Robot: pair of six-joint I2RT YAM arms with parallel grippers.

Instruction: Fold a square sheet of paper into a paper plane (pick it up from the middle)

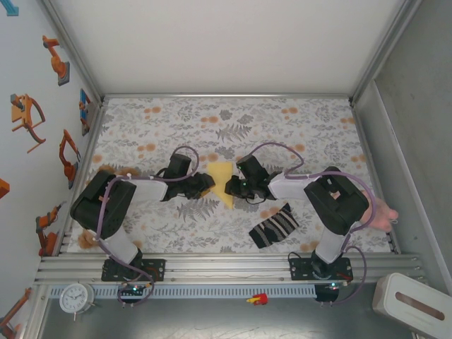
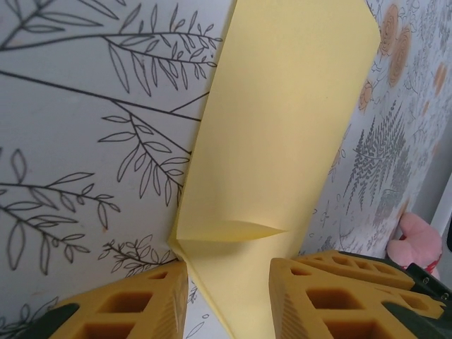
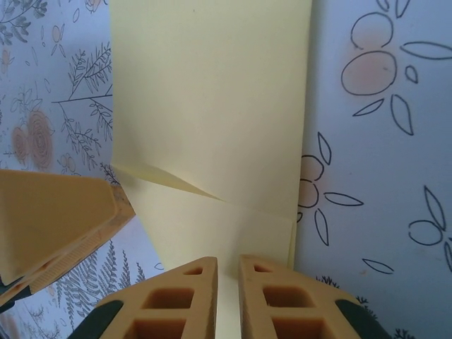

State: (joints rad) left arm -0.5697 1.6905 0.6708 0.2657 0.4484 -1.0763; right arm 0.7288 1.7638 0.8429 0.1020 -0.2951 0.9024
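The pale-yellow sheet of paper (image 1: pixel 221 180) lies mid-table, folded into a kite-like paper plane shape with one sharp point toward the arms. My left gripper (image 1: pixel 208 185) reaches it from the left. In the left wrist view its jaws (image 2: pixel 228 272) stand apart, with the paper's narrow end (image 2: pixel 282 127) between them, untouched. My right gripper (image 1: pixel 229 187) comes in from the right. In the right wrist view its jaws (image 3: pixel 227 261) are drawn to a thin slit, with the paper (image 3: pixel 212 92) running into it. A diagonal flap lifts slightly off the sheet.
A black-and-white striped sock (image 1: pixel 274 226) lies near the right arm. A pink soft toy (image 1: pixel 381 212) sits at the right edge of the floral cloth (image 1: pixel 155 120). A clock (image 1: pixel 75 296) and a white box (image 1: pixel 417 304) sit below the rail.
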